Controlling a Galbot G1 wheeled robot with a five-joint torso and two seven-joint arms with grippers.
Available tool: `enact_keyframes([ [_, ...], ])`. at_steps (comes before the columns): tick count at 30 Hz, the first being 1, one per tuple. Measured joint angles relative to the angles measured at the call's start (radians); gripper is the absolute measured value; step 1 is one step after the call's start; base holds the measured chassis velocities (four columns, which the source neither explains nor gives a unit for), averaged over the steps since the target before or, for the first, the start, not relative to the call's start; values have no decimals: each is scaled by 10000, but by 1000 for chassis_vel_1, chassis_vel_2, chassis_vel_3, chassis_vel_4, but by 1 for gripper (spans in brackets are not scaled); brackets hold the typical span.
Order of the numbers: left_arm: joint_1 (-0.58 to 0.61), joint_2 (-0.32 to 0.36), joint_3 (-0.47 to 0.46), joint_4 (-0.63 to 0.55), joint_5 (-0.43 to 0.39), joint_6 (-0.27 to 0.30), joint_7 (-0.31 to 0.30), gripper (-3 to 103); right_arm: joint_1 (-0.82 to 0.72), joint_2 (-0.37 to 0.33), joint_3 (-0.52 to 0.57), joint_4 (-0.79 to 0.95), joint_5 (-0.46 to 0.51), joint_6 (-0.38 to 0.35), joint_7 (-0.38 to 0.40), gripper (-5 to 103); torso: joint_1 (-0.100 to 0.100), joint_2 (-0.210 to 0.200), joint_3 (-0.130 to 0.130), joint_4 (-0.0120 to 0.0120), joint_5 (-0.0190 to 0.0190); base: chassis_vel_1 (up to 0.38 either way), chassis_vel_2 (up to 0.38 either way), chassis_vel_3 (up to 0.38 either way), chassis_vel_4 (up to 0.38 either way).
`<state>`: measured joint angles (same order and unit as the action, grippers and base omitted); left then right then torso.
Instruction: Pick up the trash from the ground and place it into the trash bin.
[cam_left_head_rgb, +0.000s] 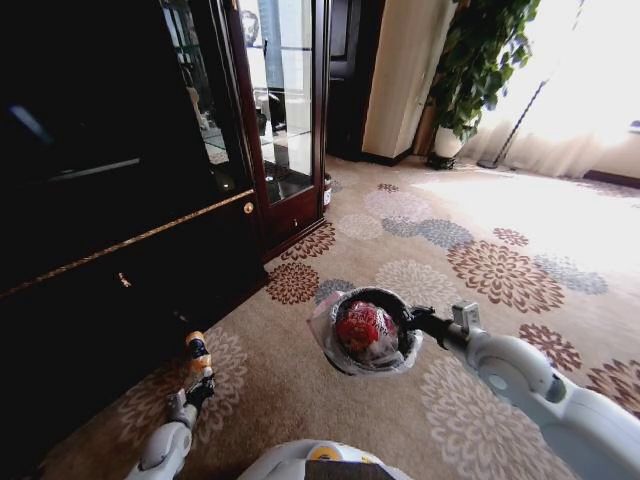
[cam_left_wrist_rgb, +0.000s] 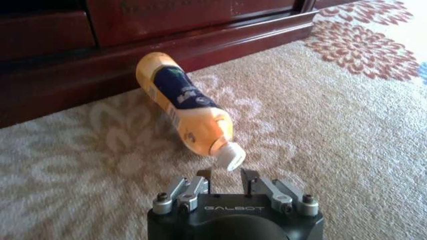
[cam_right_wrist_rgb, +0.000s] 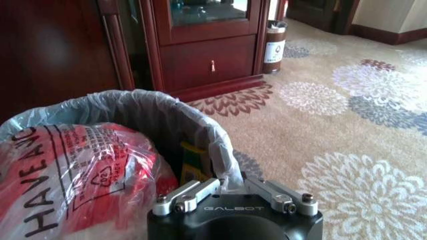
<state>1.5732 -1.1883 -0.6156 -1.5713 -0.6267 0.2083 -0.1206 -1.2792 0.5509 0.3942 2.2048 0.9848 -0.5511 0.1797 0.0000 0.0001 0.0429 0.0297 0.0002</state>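
Right gripper clamped on bin rim, bag inside, left gripper apart at bottle cap, bottle base toward cabinet at 12 o'clock.

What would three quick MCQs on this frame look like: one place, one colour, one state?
1. Where does the orange plastic bottle with the dark label lie?
A. inside the bin
B. on the carpet beside the dark wooden cabinet's base
C. under the potted plant

2. What colour is the crumpled plastic bag inside the bin?
A. red and white
B. blue
C. black

3. What state is the left gripper in?
A. shut on the bottle
B. holding the bin
C. open, jaws just short of the white cap

Answers:
1 B: the left wrist view shows it lying on carpet along the cabinet base.
2 A: red and white plastic shows in the round bag-lined trash bin that the right gripper holds by its rim.
3 C: a gap stands between the jaws.
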Motion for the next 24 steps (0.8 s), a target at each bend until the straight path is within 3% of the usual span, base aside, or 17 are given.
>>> enact_keyframes([
  [1, 55, -14, -16, -185, -153, 143, -242, 34, 4, 1, 0, -18, 1, 1, -9, 1, 0, 0, 0, 0, -1, 0, 0, 0, 0],
  [2, 123, -29, -71, -671, -733, 451, -1145, 39, 12, 11, 0, -74, -9, 10, -36, 1, 0, 0, 0, -1, -1, 0, 0, 0, 0],
  [3, 123, -29, -71, -671, -733, 451, -1145, 39, 12, 11, 0, -74, -9, 10, -36, 1, 0, 0, 0, -1, -1, 0, 0, 0, 0],
  [5, -42, -23, -136, -1038, -1690, 775, -2324, 49, 66, 59, -51, -171, -55, 19, -104, 1, 0, 1, 0, -3, 3, 0, 0, 0, 0],
  [8, -469, 52, -178, -893, -2132, 841, -2973, 60, 245, 88, -316, -252, -87, 36, -123, 1, 0, 0, 0, -4, -2, 0, 0, 0, 0],
  [13, -1640, 553, -129, 221, -2501, 730, -2861, 82, 703, -5, -850, -407, -76, 36, -164, 1, 0, 0, 0, 1, 1, 0, 0, 0, 0],
  [15, -1876, 618, -71, 446, -2524, 701, -2835, 82, 783, -49, -921, -430, -64, 36, -174, 1, 0, 0, 1, -2, 0, 0, 0, 0, 0],
  [18, -2790, 825, 179, 1151, -2741, 720, -2737, 97, 1174, -288, -1232, -532, 56, 36, -177, 1, 0, 0, 1, -5, -2, 0, 0, 0, 0],
  [24, -3933, 778, 646, 1851, -3512, 1046, -3533, 100, 1708, -492, -1671, -689, 208, 32, -176, 1, 0, 0, 1, 2, -2, 0, 0, 0, 0],
])
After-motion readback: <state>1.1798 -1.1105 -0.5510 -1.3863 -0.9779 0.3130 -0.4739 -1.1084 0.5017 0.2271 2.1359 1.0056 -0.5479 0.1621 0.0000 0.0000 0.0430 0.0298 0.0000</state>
